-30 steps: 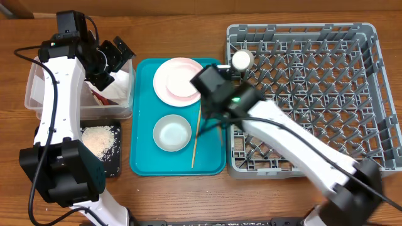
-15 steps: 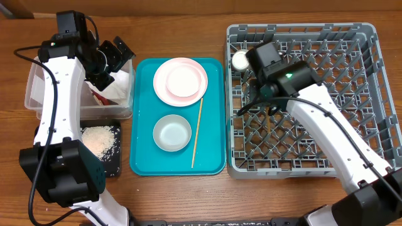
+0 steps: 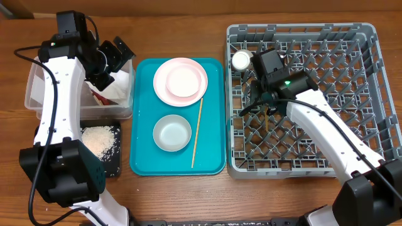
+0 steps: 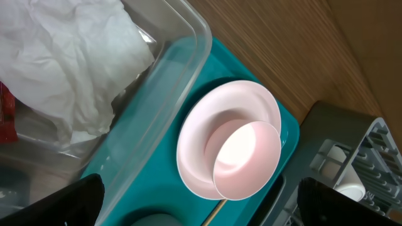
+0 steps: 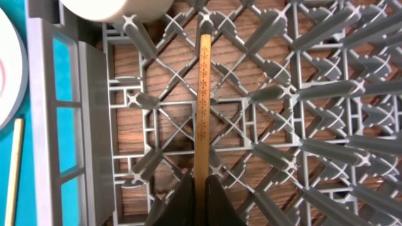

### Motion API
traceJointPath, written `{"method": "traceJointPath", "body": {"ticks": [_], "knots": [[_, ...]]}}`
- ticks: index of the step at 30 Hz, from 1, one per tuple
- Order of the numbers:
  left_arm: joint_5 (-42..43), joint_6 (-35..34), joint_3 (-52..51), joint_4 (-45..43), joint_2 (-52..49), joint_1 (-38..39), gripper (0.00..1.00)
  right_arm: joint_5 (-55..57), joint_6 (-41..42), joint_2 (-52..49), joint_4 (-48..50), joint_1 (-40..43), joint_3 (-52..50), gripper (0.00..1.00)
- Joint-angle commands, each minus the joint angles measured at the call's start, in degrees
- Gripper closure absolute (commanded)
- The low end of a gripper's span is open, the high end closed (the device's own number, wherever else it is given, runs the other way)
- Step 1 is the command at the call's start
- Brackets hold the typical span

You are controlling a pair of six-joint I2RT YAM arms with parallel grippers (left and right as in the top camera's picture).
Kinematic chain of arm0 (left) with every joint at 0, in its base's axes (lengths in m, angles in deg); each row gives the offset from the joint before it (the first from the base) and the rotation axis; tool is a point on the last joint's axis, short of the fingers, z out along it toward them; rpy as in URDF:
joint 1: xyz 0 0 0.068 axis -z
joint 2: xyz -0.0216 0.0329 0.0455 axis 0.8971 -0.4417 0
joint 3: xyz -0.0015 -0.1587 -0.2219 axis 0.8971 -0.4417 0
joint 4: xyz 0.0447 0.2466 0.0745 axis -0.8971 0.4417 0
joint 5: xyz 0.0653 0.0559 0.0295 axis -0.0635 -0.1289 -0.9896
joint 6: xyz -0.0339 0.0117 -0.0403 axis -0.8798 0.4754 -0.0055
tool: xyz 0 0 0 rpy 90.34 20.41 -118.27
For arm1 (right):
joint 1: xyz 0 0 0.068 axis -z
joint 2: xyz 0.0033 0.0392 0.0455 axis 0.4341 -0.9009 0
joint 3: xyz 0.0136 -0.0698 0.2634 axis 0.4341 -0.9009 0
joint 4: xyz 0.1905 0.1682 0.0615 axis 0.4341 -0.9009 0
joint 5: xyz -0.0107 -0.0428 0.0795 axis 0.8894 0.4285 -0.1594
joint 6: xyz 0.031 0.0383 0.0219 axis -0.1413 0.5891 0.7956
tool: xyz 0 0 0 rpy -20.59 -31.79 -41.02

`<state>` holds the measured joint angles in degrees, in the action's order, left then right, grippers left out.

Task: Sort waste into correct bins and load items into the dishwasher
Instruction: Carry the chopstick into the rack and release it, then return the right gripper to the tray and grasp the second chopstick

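Right fingers [image 5: 182, 202] pinch one chopstick [image 5: 204, 107] low over the dish rack [image 5: 276, 150] lattice; left fingers [image 4: 56, 204] hang wide above the clear tub [image 4: 157, 37]. Risk: released flat, it may slip through the floor gaps onto the counter [image 3: 251, 201].

The chopstick [image 5: 204, 107] pinched in the right gripper [image 5: 200, 183] is pale matt wood with fine stamped dots. The dish rack [image 5: 282, 157] beneath it is dull grey plastic. Ahead of the left gripper [image 4: 201, 204], a crumpled paper napkin [image 4: 63, 56] fills a glossy clear plastic tub [image 4: 188, 37]. The smooth pink plate [image 4: 195, 144] shines, perhaps glazed.
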<state>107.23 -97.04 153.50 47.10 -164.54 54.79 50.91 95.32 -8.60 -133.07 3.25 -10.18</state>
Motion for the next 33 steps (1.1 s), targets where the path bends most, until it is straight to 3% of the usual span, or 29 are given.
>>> {"method": "traceJointPath", "body": {"ticks": [1,3,5,12,15,17,19,22,33], "knots": [[-0.6,-0.5,0.7,0.1,0.5,0.3,0.0,0.8,0.0,0.3,2.1,0.2,-1.1,0.96],[-0.6,-0.5,0.7,0.1,0.5,0.3,0.0,0.8,0.0,0.3,2.8,0.2,-1.4,0.95],[-0.6,-0.5,0.7,0.1,0.5,0.3,0.0,0.8,0.0,0.3,3.3,0.2,-2.0,0.87],[-0.6,-0.5,0.7,0.1,0.5,0.3,0.0,-0.5,0.0,0.3,3.9,0.2,-2.1,0.86],[-0.6,-0.5,0.7,0.1,0.5,0.3,0.0,-14.8,0.1,0.3,5.8,0.2,-2.1,0.85],[-0.6,-0.5,0.7,0.1,0.5,0.3,0.0,-28.2,0.1,0.3,8.4,-0.4,-2.1,0.79],[-0.6,-0.5,0.7,0.1,0.5,0.3,0.0,-32.5,4.0,0.3,10.2,-2.0,-2.1,0.78],[-0.6,-0.5,0.7,0.1,0.5,0.3,0.0,-31.5,6.7,0.3,12.2,-5.4,-2.1,0.78],[-0.6,-0.5,0.7,0.1,0.5,0.3,0.0,-5.4,21.3,0.0,16.8,-20.1,-2.1,0.77]]}}
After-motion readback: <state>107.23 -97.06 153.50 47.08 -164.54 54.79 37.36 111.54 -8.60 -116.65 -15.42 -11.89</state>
